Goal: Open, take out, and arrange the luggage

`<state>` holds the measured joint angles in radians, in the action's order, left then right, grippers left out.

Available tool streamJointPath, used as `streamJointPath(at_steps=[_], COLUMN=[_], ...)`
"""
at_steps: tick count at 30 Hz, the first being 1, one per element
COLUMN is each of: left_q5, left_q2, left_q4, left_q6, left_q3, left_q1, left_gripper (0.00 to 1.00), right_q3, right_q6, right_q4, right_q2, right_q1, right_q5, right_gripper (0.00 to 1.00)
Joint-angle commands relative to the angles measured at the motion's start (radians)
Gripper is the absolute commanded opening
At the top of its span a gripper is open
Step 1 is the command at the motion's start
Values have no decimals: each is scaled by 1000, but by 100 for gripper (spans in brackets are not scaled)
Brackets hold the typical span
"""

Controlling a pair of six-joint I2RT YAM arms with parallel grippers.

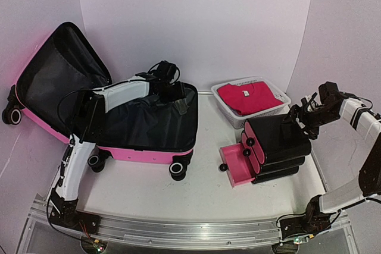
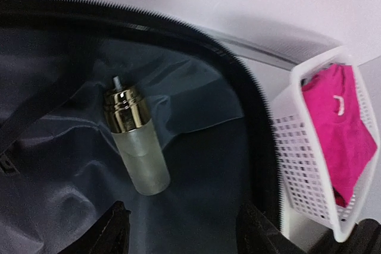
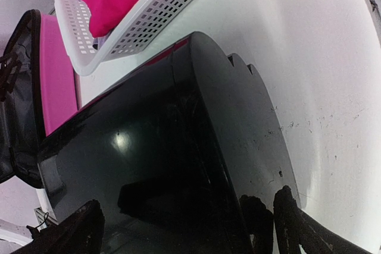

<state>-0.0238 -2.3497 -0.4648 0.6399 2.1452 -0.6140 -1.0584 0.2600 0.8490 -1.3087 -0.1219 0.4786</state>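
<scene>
The luggage (image 1: 143,154), a bright-pink suitcase, lies open at the left of the table. Its lid (image 1: 59,75) leans back against the wall, and black lining (image 2: 196,194) shows inside. A frosted bottle (image 2: 138,153) with a gold collar lies on that lining. My left gripper (image 1: 175,102) hangs over the suitcase's far right corner. In the left wrist view this gripper (image 2: 187,233) is open just short of the bottle and holds nothing. My right gripper (image 1: 297,116) is open just above the glossy top of a stack of black drawers (image 3: 178,147), with its fingers (image 3: 292,224) spread wide.
A white mesh basket (image 1: 229,114) with a folded pink garment (image 1: 247,96) stands behind the black stack (image 1: 277,144), right of the suitcase. A small pink drawer is pulled out at the stack's front left. White walls close in on three sides.
</scene>
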Motion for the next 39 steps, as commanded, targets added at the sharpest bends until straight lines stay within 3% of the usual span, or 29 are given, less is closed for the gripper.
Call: streamJointPath(at_steps=[1,4,9,14,29,39], left_q5=[-112,-161,-114,-143,-161,-180], left_q2=[-77,-148,-267,-277,-367,-254], left_q4=[-113,-108,-91,0,67,146], left_q6=[80,102,136,129,103,37], left_q3=[151,215,323,289,359,260], left_q1=[3,9,20,20,16,5], left_gripper=[63,67,63,54,57,27], right_q3=[-14,-9,-12,-12,-11,-10], right_q6=[5,5,5,4,1,2], right_q4=[-5,-5,-5,-5,-8,-8], right_q2=[31,31,19,10,-5,2], right_q1=[8,8,8,8,8,8], right_q5=[25,25,30,30,31,34], right_gripper=[98,98,98,98,98,98])
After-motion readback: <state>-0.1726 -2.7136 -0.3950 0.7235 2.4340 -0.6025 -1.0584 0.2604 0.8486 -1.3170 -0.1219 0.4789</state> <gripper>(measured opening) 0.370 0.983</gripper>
